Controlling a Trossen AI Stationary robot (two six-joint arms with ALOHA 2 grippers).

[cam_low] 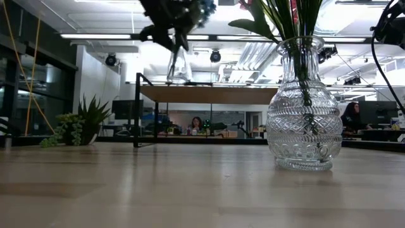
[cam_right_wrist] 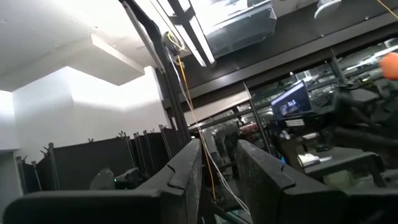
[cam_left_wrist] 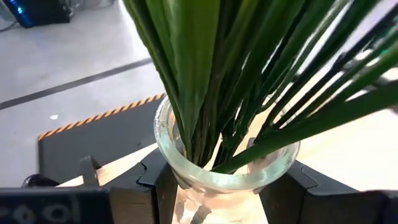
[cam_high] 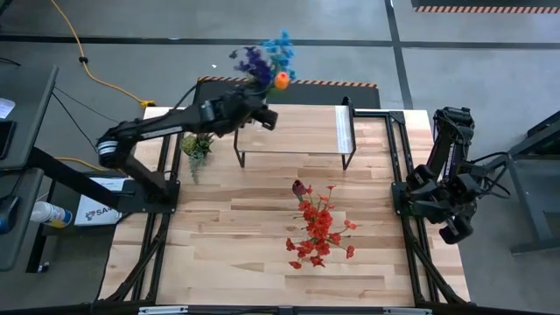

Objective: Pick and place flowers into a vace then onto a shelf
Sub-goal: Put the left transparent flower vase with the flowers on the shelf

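Note:
My left gripper (cam_high: pixel 262 107) is shut on a small glass vase (cam_low: pixel 179 64) that holds the blue, purple and orange flowers (cam_high: pixel 267 61). It hangs over the left end of the shelf (cam_high: pixel 297 131), a low light-wood board on black legs at the table's far side. A second, cut-glass vase (cam_low: pixel 304 107) stands on its base on the tabletop, with the red flowers (cam_high: pixel 319 229) and a dark maroon tulip (cam_high: pixel 298 186) in it. My right gripper (cam_high: pixel 457 229) waits raised at the table's right edge, its fingers narrowly open on nothing. My left gripper pinches the small vase's neck (cam_left_wrist: pixel 186 186), just below the rim (cam_left_wrist: pixel 224 177), between its two fingers (cam_left_wrist: pixel 152 186). The fingers come from the table's left, slanting a little downward. The vase hangs about upright, a little above the shelf top, stems (cam_left_wrist: pixel 205 93) rising out of it.
A small spiky green potted plant (cam_high: pixel 196 146) stands left of the shelf, under my left arm. Black frame rails (cam_high: pixel 398 157) run along the table's sides. Bare tabletop (cam_high: pixel 227 262) lies toward the near edge. People (cam_low: pixel 195 123) sit in the room behind.

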